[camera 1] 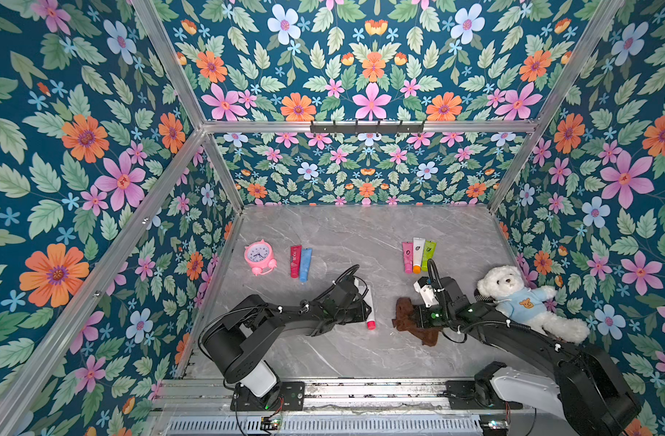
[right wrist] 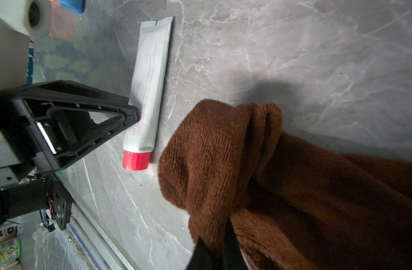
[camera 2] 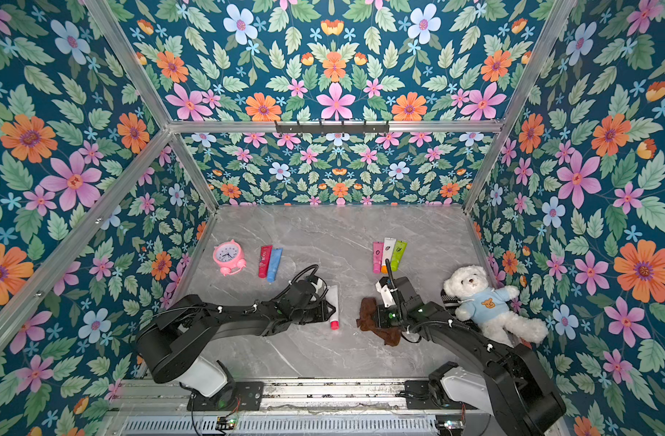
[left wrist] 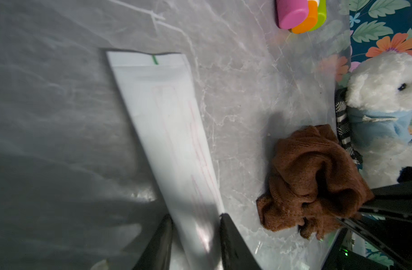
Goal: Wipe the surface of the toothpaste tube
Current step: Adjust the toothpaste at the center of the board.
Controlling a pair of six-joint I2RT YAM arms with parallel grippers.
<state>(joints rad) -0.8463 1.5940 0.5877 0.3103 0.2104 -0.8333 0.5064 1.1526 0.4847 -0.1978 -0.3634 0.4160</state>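
**Top views:** The white soft-plastic toothpaste tube with a red screw cap (camera 1: 369,302) lay flat on the grey marble-look tabletop (camera 1: 323,234). It sat mid-table between my two arms with the cap toward my bases, and it showed the same way in both top views (camera 2: 334,300).

Judged light, thin-walled, squashy and glossy, so likely slippery and prone to skid under a wipe unless pinned. The best hold looked like the stiff shoulder by the cap, leaving the flat body free. Hard pressure mid-body could dent it.

My left gripper (camera 1: 363,310) sat at the tube's side, low, with the forearm stretched roughly level across the table. My right gripper (camera 1: 414,317) was near the tube but apart from it. The brown terry cloth (camera 1: 402,313) was bunched at it and trailed on the table.

**Left wrist:** The left gripper (left wrist: 195,219) jaws stood narrow, one against each long edge of the tube (left wrist: 172,131), toward the cap end. It looked like a hold across the width, but I couldn't tell how firm. The crimped end pointed away from the wrist. The cloth (left wrist: 312,173) was just beside the tube, not touching it.

**Right wrist:** The right gripper (right wrist: 214,243) was fully closed, pinching the cloth (right wrist: 247,163), which hung in a thick fold in front. The tube (right wrist: 148,81) lay beyond, with a small gap between cap and fold. A left finger (right wrist: 127,113) pressed the tube's side above the cap.
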